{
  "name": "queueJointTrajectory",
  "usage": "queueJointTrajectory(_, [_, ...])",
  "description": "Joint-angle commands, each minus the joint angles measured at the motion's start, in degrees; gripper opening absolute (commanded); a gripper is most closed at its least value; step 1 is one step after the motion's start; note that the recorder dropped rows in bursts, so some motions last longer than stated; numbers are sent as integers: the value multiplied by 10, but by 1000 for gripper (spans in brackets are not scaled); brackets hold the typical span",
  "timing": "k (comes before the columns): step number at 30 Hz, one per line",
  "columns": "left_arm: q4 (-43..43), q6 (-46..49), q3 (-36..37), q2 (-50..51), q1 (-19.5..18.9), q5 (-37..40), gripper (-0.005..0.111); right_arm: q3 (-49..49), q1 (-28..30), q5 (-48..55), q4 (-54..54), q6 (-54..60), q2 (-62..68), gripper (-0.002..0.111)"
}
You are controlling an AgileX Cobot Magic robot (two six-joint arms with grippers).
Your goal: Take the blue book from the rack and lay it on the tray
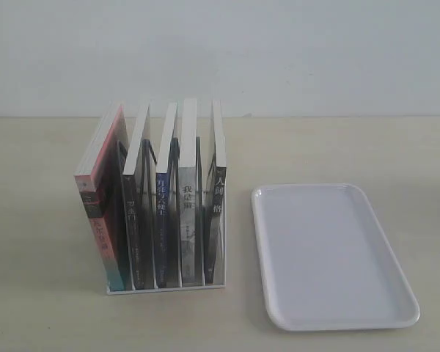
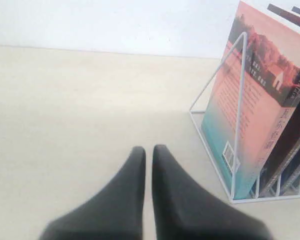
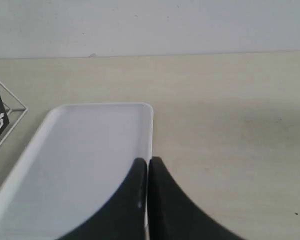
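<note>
The blue book [image 1: 161,220] stands upright in the middle slot of the white wire rack [image 1: 165,287], its dark blue spine with white characters facing the exterior view. The white tray [image 1: 330,257] lies flat to the right of the rack with nothing on it. Neither gripper shows in the exterior view. My left gripper [image 2: 148,150] is shut with nothing in it, over bare table beside the rack [image 2: 238,100]. My right gripper [image 3: 148,161] is shut and holds nothing, above the long rim of the tray [image 3: 80,160].
Other books fill the rack: a thick pink-and-teal one [image 1: 103,205] at the left end, a black-spined one [image 1: 136,227], a grey-spined one [image 1: 189,220] and another dark one [image 1: 217,213] at the right end. A pale wall rises behind the table.
</note>
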State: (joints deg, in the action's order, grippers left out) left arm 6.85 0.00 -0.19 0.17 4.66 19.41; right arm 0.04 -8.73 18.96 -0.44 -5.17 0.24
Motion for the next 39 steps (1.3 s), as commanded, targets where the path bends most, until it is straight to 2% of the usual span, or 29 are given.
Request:
queueJointTrajectory(1, [-3, -4, 2, -2, -1, -3, 4, 0, 2, -29, -29, 18, -2, 0])
queueJointTrajectory(11, [-3, -4, 2, -2, -1, -3, 4, 0, 2, -293, -47, 26, -2, 0])
queueJointTrajectory(23, [-3, -4, 2, -2, -1, -3, 4, 0, 2, -323, -47, 26, -2, 0])
queueJointTrajectory(25, [-3, -4, 2, -2, -1, -3, 4, 0, 2, -415, -45, 39, -2, 0])
queueJointTrajectory(27, [-3, -4, 2, -2, -1, -3, 4, 0, 2, -558, -16, -14, -2, 0])
queueJointTrajectory(29, [-3, -4, 2, -2, -1, -3, 4, -32, 2, -591, 18, -72, -2, 0])
queueJointTrajectory(33, [-3, -4, 2, -2, -1, -3, 4, -174, 2, -430, 32, -78, 43, 0])
queueJointTrajectory(39, [-3, -4, 2, -2, -1, -3, 4, -360, 2, 10, 24, -49, 197, 0])
